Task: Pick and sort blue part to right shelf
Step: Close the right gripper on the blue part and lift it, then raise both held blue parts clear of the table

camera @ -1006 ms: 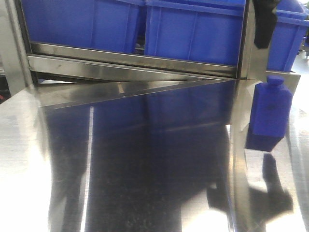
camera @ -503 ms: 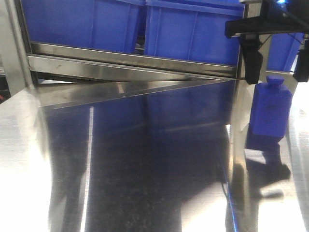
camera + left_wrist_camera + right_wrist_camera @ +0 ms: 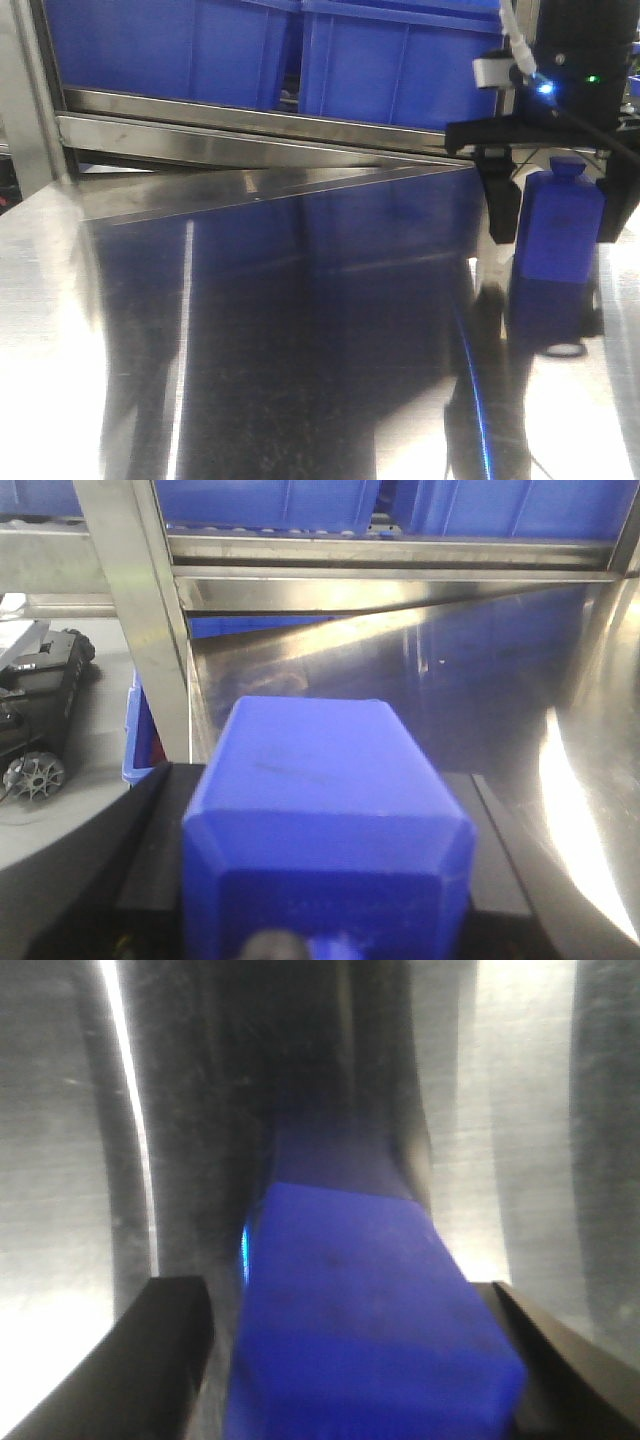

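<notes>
Pick step; grasp not yet made. Upright on steel table (image 3: 300, 350), at right of front view, just before right shelf (image 3: 25, 100): blue part (image 3: 560, 250). Straddled by right gripper (image 3: 557, 235), open just wider than part, slim gap each side, nothing held. Next: close squarely on flat sides, lift straight, clear front rail (image 3: 250, 135). Behind rail: blue bins (image 3: 400, 70). Left gripper (image 3: 320, 780) flush against both sides of second blue part (image 3: 320, 830); likely clamped. Black wheeled unit (image 3: 40, 730) on floor, out of way.
</notes>
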### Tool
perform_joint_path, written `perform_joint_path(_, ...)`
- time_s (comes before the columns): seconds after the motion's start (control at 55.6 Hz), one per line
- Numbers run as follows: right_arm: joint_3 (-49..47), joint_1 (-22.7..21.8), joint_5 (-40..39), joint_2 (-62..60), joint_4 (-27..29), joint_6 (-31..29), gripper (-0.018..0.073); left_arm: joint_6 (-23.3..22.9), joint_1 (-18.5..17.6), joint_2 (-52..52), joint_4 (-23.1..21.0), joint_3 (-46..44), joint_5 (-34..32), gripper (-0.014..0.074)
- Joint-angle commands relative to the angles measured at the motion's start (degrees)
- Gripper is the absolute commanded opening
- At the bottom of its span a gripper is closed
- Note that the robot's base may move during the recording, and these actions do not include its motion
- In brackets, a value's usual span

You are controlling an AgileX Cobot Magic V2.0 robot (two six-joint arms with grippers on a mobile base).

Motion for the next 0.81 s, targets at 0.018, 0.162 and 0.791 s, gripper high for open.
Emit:
perform_joint_path(0.018, -1.2, 0.07, -1.11, -1.94, -0.07, 0.09, 0.0545, 0.09, -0.4, 0.14, -0.17, -1.66, -4.0, 0.0318)
perform_joint_path(0.162, -1.26, 0.07, -2.05, -2.07, -0.93, 0.09, 0.0349, 0.09, -0.4, 0.14, -0.17, -1.66, -3.9, 0.0318)
perform_joint_path(0.791, 5.46, 0.11, -10.56, -20.95, -2.86, -14.14, 0.0132, -4.35, 0.08, 0.14, 1.2, -1.66, -1.98, 0.0318)
